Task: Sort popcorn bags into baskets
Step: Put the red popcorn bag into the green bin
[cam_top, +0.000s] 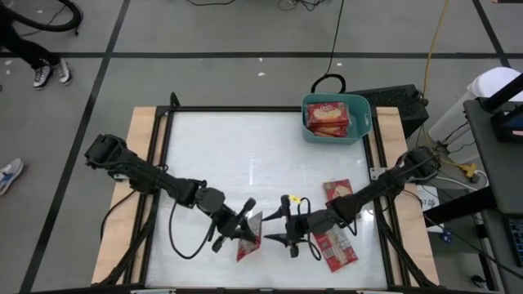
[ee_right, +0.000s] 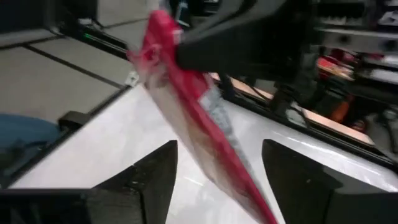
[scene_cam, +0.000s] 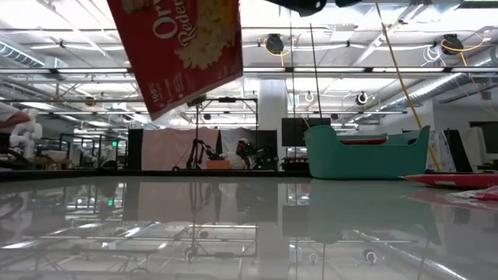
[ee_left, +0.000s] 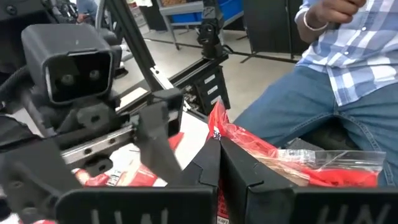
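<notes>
Left gripper (cam_top: 243, 231) clamped on a red popcorn bag (cam_top: 250, 236), lifted off the table (cam_top: 229, 155) at the near edge | right gripper (cam_top: 288, 226) just to its right, fingers half open and closing, the same bag between them | more bags (cam_top: 337, 247) lie near right | teal basket (cam_top: 357, 133) far right, bags inside.

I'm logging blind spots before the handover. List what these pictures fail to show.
- How many red popcorn packets fill the teal-green plastic tub: high view shows only the top layer; low view's wall hides them.
- Lifted red packet: top cut off by the low view's edge.
- Left gripper: grip hidden in the low view.
- Right gripper: packet blurred in its wrist view.
</notes>
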You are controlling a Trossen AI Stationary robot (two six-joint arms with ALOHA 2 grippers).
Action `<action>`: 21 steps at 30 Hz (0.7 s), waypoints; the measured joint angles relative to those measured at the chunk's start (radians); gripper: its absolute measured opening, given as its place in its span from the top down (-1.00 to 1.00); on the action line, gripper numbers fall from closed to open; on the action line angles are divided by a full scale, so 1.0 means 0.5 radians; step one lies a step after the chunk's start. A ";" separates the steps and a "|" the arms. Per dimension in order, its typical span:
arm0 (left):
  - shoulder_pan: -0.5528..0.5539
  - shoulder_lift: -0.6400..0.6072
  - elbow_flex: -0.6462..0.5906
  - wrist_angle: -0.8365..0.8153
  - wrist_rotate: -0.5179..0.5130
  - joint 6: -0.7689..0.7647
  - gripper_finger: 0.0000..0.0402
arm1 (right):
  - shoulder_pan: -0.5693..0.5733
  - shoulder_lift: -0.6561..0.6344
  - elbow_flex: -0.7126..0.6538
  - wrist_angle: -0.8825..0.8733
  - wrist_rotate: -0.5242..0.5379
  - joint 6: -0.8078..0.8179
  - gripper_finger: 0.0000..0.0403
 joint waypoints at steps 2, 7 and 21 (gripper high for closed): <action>0.000 0.000 0.000 0.006 -0.001 0.000 0.97 | -0.011 0.025 0.000 0.028 -0.040 0.003 -0.09; 0.000 0.001 0.000 0.085 -0.004 0.062 0.97 | -0.026 0.172 0.001 0.187 -0.040 -0.059 0.05; 0.050 0.001 0.000 0.169 -0.278 0.071 0.96 | -0.045 0.236 0.002 0.396 -0.197 -0.119 0.73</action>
